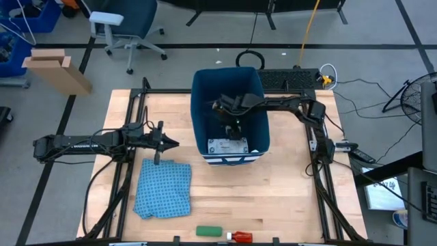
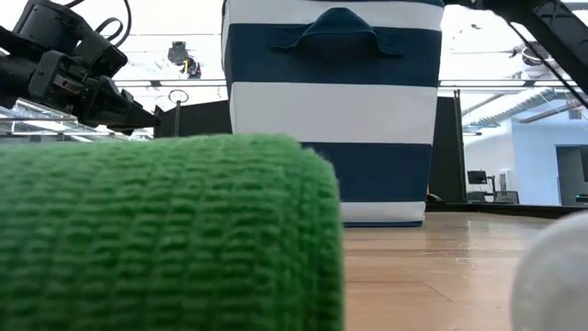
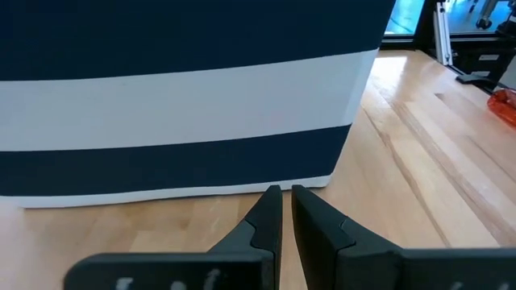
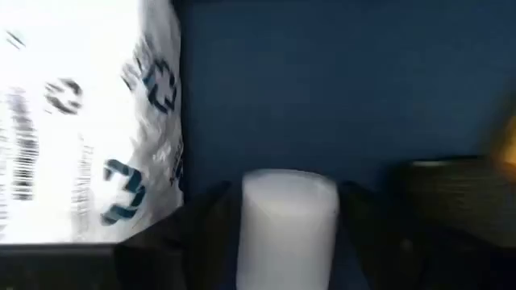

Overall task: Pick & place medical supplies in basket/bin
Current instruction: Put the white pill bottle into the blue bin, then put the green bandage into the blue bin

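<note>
The dark blue bin (image 1: 229, 113) with a white-striped near side (image 2: 333, 110) stands mid-table. My right gripper (image 1: 231, 117) reaches down into it from the right. Its fingers, open, flank a white oblong roll (image 4: 289, 225). A flat white printed packet (image 1: 229, 145) lies on the bin floor at the near end, also in the right wrist view as the packet (image 4: 81, 121). A green roll (image 1: 209, 231) and a red-orange tube (image 1: 240, 236) lie at the table's near edge. My left gripper (image 3: 282, 193) hovers shut, left of the bin. My right gripper has the white roll (image 4: 289, 201) between its two fingers, which point steeply down into the bin. I cannot tell whether the fingers touch the roll's sides, nor whether the roll rests on the bin floor.
A blue patterned cloth (image 1: 162, 189) lies on the table left of the bin, near my left gripper. A dark item (image 4: 451, 193) sits inside the bin beside the white roll. The green roll (image 2: 165, 230) fills the low view's foreground. Bare wood lies right of the bin.
</note>
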Action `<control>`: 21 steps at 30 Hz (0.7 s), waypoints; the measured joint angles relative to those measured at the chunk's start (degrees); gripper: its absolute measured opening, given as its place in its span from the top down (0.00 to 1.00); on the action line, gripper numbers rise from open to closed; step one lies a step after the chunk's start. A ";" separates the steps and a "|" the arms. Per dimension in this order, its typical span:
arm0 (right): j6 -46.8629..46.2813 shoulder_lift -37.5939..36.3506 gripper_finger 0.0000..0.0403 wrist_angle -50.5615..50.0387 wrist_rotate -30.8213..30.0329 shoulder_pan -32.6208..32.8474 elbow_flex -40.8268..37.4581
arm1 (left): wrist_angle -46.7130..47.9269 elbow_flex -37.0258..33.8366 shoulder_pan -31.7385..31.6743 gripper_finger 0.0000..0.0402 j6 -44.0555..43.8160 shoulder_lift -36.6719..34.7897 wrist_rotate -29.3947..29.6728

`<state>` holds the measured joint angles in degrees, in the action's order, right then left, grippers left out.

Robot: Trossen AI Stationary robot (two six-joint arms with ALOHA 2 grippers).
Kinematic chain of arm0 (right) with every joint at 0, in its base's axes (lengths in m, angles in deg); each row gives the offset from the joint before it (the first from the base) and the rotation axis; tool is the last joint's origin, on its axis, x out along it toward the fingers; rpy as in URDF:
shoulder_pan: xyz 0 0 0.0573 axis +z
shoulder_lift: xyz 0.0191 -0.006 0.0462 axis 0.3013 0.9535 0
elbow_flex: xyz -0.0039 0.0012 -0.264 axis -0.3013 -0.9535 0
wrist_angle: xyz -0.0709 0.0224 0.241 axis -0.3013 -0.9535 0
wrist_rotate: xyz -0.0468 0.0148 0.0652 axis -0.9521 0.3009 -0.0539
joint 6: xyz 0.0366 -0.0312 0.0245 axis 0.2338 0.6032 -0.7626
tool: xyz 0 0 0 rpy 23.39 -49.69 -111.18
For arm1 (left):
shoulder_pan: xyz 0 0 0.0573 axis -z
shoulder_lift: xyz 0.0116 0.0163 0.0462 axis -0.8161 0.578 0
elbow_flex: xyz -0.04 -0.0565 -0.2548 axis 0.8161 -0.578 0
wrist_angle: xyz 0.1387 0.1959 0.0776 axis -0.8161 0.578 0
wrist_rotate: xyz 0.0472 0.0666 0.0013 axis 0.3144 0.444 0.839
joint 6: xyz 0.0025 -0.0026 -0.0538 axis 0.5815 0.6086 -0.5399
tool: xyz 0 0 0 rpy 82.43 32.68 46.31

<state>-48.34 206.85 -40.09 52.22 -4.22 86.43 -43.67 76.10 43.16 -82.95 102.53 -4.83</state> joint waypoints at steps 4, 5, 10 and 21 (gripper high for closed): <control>-0.69 -4.54 0.37 0.17 -0.44 -0.55 0.02 | 0.00 0.00 0.00 0.92 0.13 0.01 0.00; -0.94 -5.83 0.36 0.17 -0.81 -0.67 0.02 | -0.02 0.00 0.00 0.92 0.25 0.00 0.00; -2.50 -13.69 0.33 0.54 -3.26 -0.68 0.02 | -0.02 0.00 0.00 0.92 0.69 0.00 0.02; -5.47 -37.50 0.48 1.67 1.93 -0.68 -1.97 | 0.83 0.00 0.00 0.92 2.24 -0.01 1.11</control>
<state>-53.81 169.35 -38.42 54.15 -4.90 84.46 -42.85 76.10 43.16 -80.72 102.52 -3.71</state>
